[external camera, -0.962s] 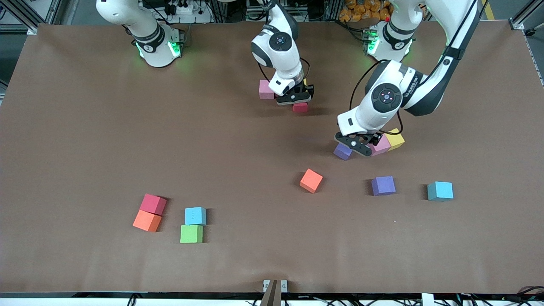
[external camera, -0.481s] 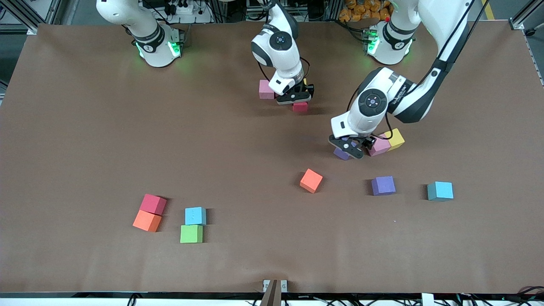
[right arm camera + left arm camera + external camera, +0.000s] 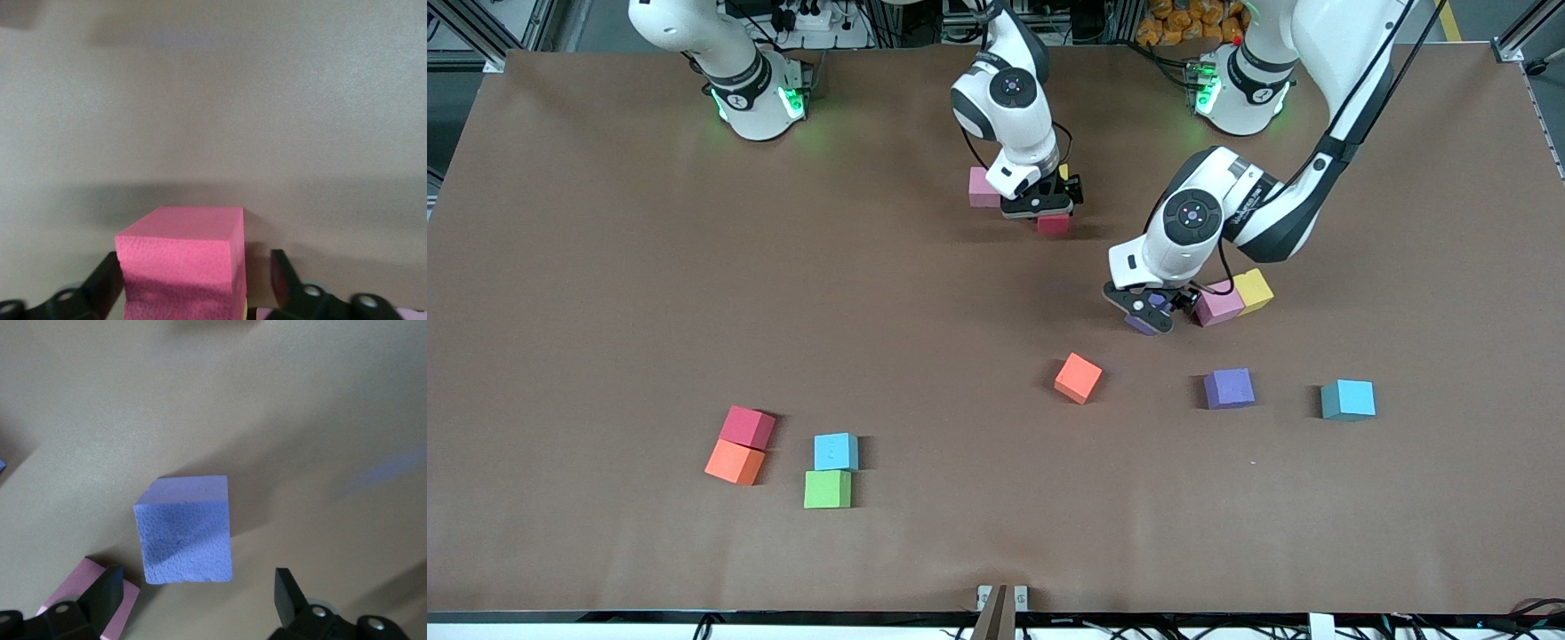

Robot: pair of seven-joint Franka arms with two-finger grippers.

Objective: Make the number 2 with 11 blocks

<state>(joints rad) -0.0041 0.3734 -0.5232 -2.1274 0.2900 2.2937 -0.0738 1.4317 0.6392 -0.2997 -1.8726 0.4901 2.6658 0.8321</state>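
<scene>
Brown table [image 3: 605, 311] below us: our left gripper [image 3: 197, 603] hangs spread over a purple block [image 3: 185, 530] beside the pink block [image 3: 1217, 305], and our right gripper [image 3: 193, 283] stands spread around a red block [image 3: 181, 257] by another pink cube [image 3: 982, 188].

A robotics lab: two white Franka arms [image 3: 1005, 107] bolted to a brown-covered desk [image 3: 605, 293], aluminium framing [image 3: 480, 27] and cables [image 3: 800, 16] around.
</scene>
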